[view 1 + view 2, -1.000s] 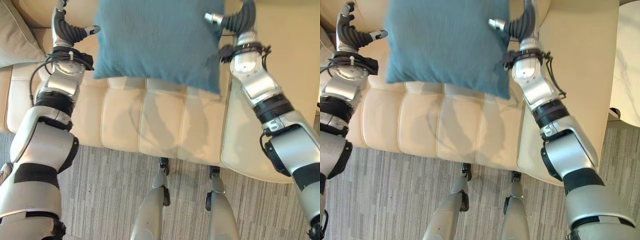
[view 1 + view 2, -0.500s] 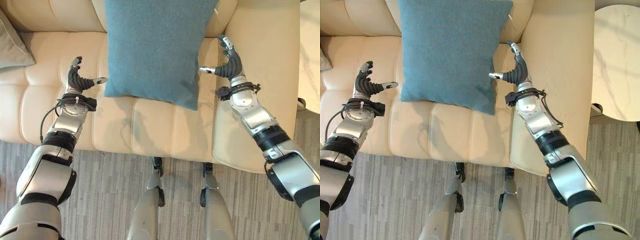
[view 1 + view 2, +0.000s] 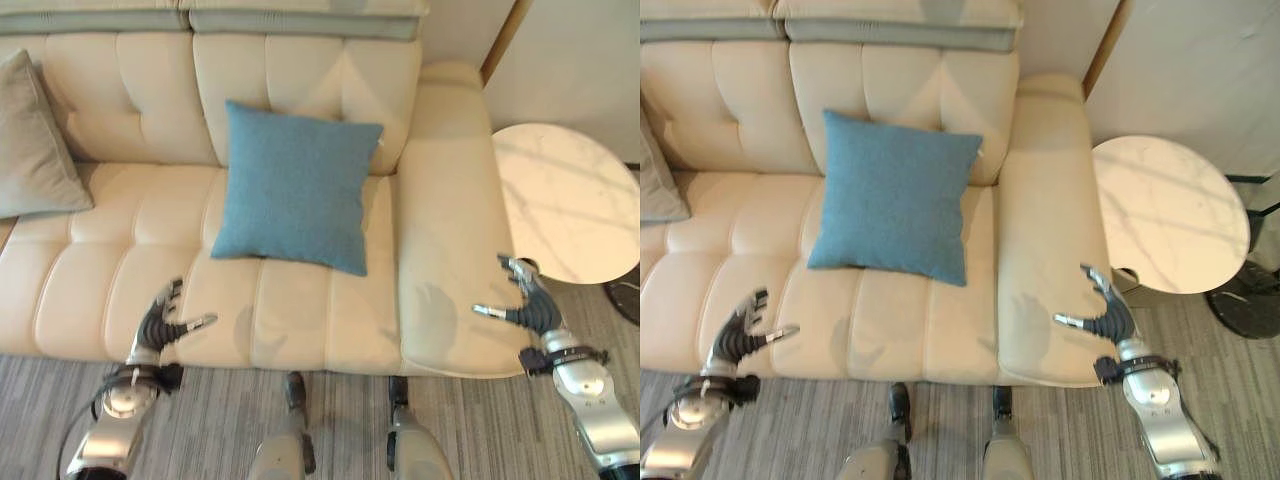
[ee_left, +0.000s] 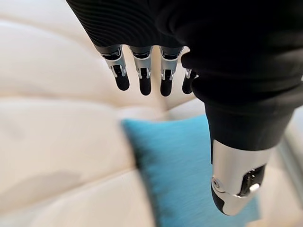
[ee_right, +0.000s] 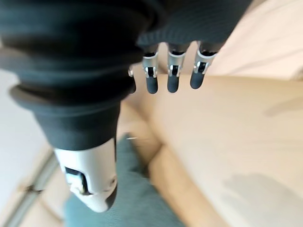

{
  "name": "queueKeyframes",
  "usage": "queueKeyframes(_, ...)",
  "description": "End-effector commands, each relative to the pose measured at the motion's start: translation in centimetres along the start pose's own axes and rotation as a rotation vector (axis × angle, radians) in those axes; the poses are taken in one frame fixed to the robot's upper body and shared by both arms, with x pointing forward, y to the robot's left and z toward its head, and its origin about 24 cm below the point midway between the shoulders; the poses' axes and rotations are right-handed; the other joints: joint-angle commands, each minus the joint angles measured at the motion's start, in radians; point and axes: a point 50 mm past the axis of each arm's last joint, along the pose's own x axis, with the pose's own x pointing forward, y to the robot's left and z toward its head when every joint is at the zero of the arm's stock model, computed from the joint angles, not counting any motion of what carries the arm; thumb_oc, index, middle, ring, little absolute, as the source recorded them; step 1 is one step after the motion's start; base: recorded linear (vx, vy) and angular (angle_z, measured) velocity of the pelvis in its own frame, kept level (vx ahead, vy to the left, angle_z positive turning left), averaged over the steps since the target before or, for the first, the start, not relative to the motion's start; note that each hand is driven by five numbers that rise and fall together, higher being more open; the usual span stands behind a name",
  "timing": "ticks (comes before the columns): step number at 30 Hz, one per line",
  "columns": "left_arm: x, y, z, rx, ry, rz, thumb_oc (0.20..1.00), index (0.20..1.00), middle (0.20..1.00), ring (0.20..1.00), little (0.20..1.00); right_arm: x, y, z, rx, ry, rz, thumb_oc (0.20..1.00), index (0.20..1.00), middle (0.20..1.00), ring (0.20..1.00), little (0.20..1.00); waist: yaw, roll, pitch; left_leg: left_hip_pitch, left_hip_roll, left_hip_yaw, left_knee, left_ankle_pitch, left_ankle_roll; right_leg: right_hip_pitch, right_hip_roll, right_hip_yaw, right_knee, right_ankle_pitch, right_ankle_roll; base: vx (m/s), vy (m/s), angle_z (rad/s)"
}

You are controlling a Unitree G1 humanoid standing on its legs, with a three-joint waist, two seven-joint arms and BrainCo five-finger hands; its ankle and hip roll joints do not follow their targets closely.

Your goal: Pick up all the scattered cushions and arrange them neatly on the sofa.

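Cream tufted leather sofa [image 3: 300, 320], grey cushion [image 3: 35, 150] at its left end, round white marble side table [image 3: 565, 200] beside its right armrest. Square teal fabric cushion [image 3: 295, 185] leans against the backrest, unobstructed, smooth. Left hand [image 3: 160, 325] and right hand [image 3: 525, 308] hover at the seat's front edge, fingers relaxed, empty.

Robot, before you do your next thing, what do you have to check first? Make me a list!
1. Blue cushion sits on the sofa, leaning on the backrest: ok.
2. Left hand holds nothing, fingers relaxed near the seat's front edge: ok.
3. Right hand holds nothing, open beside the sofa's armrest: ok.
4. Both hands apart from the blue cushion, so it will not be tugged: ok.
5. Grey cushion on the sofa at the robot's left, leaning on the backrest: ok, though partly cut off by the view's edge.
6. More cushions left on the floor: cannot tell; only a strip of it shows.
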Motion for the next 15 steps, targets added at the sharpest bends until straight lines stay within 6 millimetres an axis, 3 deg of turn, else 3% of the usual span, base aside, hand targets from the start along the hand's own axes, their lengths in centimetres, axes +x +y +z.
queueKeyframes(1, -2.1, -1.0, -4.9, 0.018, 0.205, -0.040, 1.000, 1.000, 1.000, 1.000, 1.000, -2.1, 1.2, -4.6, -0.003, 0.205, 0.047, 1.000, 1.000, 1.000, 1.000, 1.000, -0.025, 0.006, -0.102, 0.103, 0.005, 0.014, 0.031, -0.143, -0.013, 0.003, -0.013, -0.027, 0.050, -0.006, 0.070, -0.03, 0.129, -0.31)
queueKeyframes(2, -2.9, -1.2, -6.2, 0.047, 0.257, -0.053, 1.000, 1.000, 1.000, 1.000, 1.000, -3.2, 1.7, -6.5, -0.003, 0.295, 0.049, 1.000, 1.000, 1.000, 1.000, 1.000, -0.028, 0.003, -0.112, 0.122, -0.001, 0.020, 0.019, -0.144, -0.009, 0.014, -0.012, -0.020, 0.048, -0.001, 0.073, -0.03, 0.089, -0.41)
queueKeyframes(3, -2.9, -1.2, -6.2, 0.047, 0.257, -0.052, 1.000, 1.000, 1.000, 1.000, 1.000, -3.2, 1.7, -6.5, -0.003, 0.295, 0.049, 1.000, 1.000, 1.000, 1.000, 1.000, -0.028, 0.002, -0.113, 0.122, -0.001, 0.021, 0.019, -0.143, -0.009, 0.013, -0.012, -0.020, 0.048, -0.001, 0.073, -0.07, 0.128, -0.43)
queueKeyframes(4, -3.8, -1.7, -7.7, 0.054, 0.327, -0.074, 1.000, 1.000, 1.000, 1.000, 1.000, -4.8, 3.0, -8.8, 0.041, 0.410, 0.062, 1.000, 1.000, 1.000, 1.000, 1.000, -0.040, -0.006, -0.119, 0.151, -0.012, 0.029, 0.006, -0.152, -0.001, 0.023, -0.015, -0.005, 0.045, 0.017, 0.080, -0.11, 0.129, -0.28)
queueKeyframes(5, -4.0, -1.7, -8.2, 0.066, 0.346, -0.075, 1.000, 1.000, 1.000, 1.000, 1.000, -5.2, 3.4, -9.6, 0.060, 0.456, 0.064, 1.000, 1.000, 1.000, 1.000, 1.000, -0.043, -0.014, -0.116, 0.163, -0.016, 0.038, 0.003, -0.156, 0.003, 0.018, -0.015, 0.008, 0.046, 0.030, 0.086, -0.17, 0.174, -0.24)
queueKeyframes(6, -4.2, -1.5, -8.3, 0.078, 0.352, -0.067, 1.000, 1.000, 1.000, 1.000, 1.000, -5.8, 3.6, -10.2, 0.051, 0.488, 0.062, 1.000, 1.000, 1.000, 1.000, 1.000, -0.046, -0.021, -0.110, 0.172, -0.021, 0.048, -0.001, -0.159, 0.008, 0.012, -0.016, 0.022, 0.044, 0.055, 0.097, -0.31, 0.097, -0.31)
queueKeyframes(7, -4.0, -0.8, -7.9, 0.099, 0.334, -0.057, 1.000, 1.000, 1.000, 1.000, 1.000, -5.8, 4.1, -10.6, 0.036, 0.511, 0.084, 1.000, 1.000, 1.000, 1.000, 1.000, -0.051, -0.030, -0.090, 0.167, -0.018, 0.072, -0.003, -0.149, 0.010, -0.017, -0.009, 0.043, 0.055, 0.117, 0.108, -0.38, 0.086, -0.36)
queueKeyframes(9, -3.4, -0.4, -7.3, 0.117, 0.308, -0.045, 1.000, 1.000, 1.000, 1.000, 1.000, -5.5, 4.5, -10.4, 0.033, 0.501, 0.093, 1.000, 1.000, 1.000, 1.000, 1.000, -0.042, -0.028, -0.072, 0.160, -0.009, 0.082, -0.002, -0.138, 0.012, -0.039, -0.003, 0.030, 0.077, 0.108, 0.108, -0.33, 0.068, -0.78)
queueKeyframes(10, -3.0, -0.1, -6.6, 0.137, 0.278, -0.045, 1.000, 1.000, 1.000, 1.000, 1.000, -5.5, 4.8, -10.5, 0.040, 0.502, 0.097, 1.000, 1.000, 1.000, 1.000, 1.000, -0.026, -0.021, -0.055, 0.142, -0.001, 0.094, 0.004, -0.119, 0.020, -0.036, -0.005, -0.022, 0.151, 0.060, 0.103, -0.44, 0.126, -0.95)
queueKeyframes(11, -2.6, 0.3, -5.9, 0.161, 0.252, -0.050, 1.000, 1.000, 1.000, 1.000, 1.000, -5.8, 5.4, -10.7, 0.043, 0.515, 0.121, 1.000, 1.000, 1.000, 1.000, 1.000, -0.004, -0.009, -0.043, 0.122, 0.017, 0.101, 0.007, -0.094, 0.025, -0.003, 0.012, -0.066, 0.289, -0.058, 0.059, -0.56, 0.146, -0.68)
queueKeyframes(13, -2.3, 0.5, -5.6, 0.164, 0.244, -0.037, 1.000, 1.000, 1.000, 1.000, 1.000, -6.0, 5.4, -11.1, 0.029, 0.532, 0.121, 1.000, 1.000, 1.000, 1.000, 1.000, 0.011, 0.006, -0.051, 0.097, 0.036, 0.093, -0.002, -0.071, 0.031, 0.016, 0.056, -0.048, 0.487, -0.122, 0.047, -0.33, 0.055, -0.16)
queueKeyframes(15, -2.4, 0.4, -5.7, 0.156, 0.245, -0.032, 1.000, 1.000, 1.000, 1.000, 1.000, -6.2, 5.5, -11.2, 0.030, 0.540, 0.121, 1.000, 1.000, 1.000, 1.000, 1.000, 0.018, 0.006, -0.058, 0.090, 0.039, 0.091, -0.002, -0.066, 0.031, 0.031, 0.071, -0.040, 0.536, -0.138, 0.043, -0.19, -0.065, 0.03)
